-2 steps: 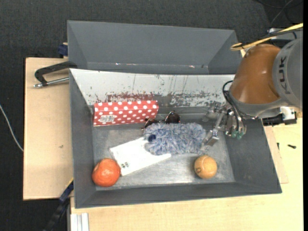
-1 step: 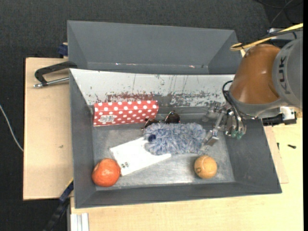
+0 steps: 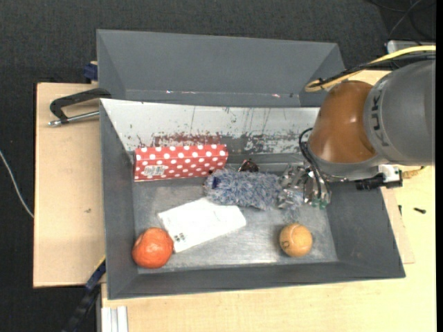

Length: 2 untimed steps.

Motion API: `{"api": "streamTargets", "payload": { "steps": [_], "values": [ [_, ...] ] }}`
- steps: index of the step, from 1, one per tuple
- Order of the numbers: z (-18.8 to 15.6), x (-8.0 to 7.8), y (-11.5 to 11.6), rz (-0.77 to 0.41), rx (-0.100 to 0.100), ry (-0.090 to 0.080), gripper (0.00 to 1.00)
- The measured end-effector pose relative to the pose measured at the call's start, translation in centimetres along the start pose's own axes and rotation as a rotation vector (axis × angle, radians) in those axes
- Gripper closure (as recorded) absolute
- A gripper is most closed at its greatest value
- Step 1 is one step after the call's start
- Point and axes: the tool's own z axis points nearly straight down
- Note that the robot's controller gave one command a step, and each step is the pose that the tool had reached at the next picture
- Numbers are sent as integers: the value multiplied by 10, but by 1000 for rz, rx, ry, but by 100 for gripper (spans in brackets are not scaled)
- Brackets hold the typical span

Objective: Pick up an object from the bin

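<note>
Camera view: a KUKA arm [image 3: 408,116] with an orange cover [image 3: 344,124] at its wrist reaches from the right into a grey metal bin [image 3: 360,254] standing on light wooden boards, with dark carpet [image 3: 48,26] beyond. Its jaws hang low in the right half of the bin, at the right end of a crumpled blue-and-white cloth bundle [image 3: 241,189] that lies near the middle of the bin floor. Whether the jaws are spread or pressed together cannot be told from here, nor whether they touch the bundle. A tan ball [image 3: 295,240] sits on the bin floor near the front wall, apart from the bundle and on the near side of the jaws. A red box with white dots [image 3: 181,162] lies along the back wall, left of the bundle. A white card [image 3: 202,225] rests tilted on the floor left of centre, and an orange ball [image 3: 152,247] sits in the front left corner, touching the card's lower corner. The bin floor [image 3: 242,244] is bare scuffed metal with a dull shine; the back wall [image 3: 208,126] is streaked with reddish marks and scratches. Loose cables [image 3: 398,9] trail over the carpet at the upper right
</note>
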Motion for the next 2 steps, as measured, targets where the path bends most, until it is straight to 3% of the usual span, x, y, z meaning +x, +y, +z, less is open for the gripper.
{"api": "streamTargets", "payload": {
  "steps": [1,2],
  "values": [
    [-2,1,-1,-2,0,3,100],
    [-152,-24,-39,-75,1,3,100]
  ]
}}
